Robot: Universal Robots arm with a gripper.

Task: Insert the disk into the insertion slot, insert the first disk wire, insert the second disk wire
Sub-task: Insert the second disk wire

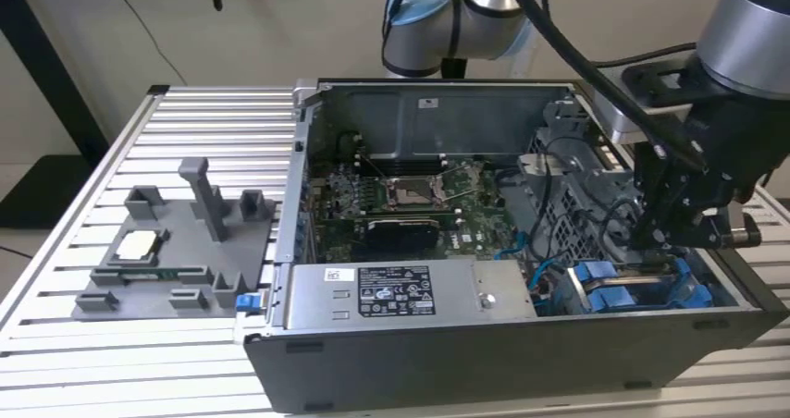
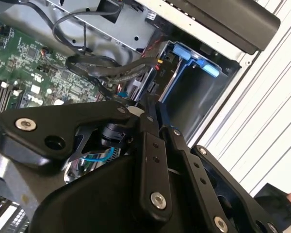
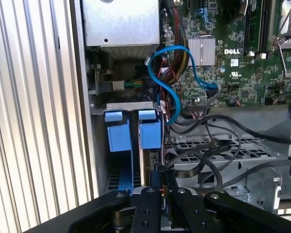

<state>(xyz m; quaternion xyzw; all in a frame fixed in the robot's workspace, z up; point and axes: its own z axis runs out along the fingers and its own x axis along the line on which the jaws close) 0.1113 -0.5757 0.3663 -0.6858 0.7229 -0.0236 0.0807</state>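
The disk stands on edge inside the insertion slot (image 3: 128,105) at the case's front corner. Its blue carrier tab (image 3: 150,132) and thin silvery edge (image 3: 145,162) show in the first wrist view, and the blue frame (image 1: 617,293) shows in the exterior view. My gripper (image 3: 163,183) reaches down into that bay (image 1: 648,256). Its black fingers (image 2: 150,121) stand close together, pinching the plug end of a black disk wire (image 3: 199,154) right beside the disk's edge. The plug itself is mostly hidden between the fingers.
A second blue carrier tab (image 3: 117,132) sits next to the disk. A blue data cable (image 3: 170,77) loops over the motherboard (image 3: 233,73). The grey power-supply box (image 1: 395,293) lies along the case front. A grey fixture (image 1: 173,252) rests on the slatted table at the exterior view's left.
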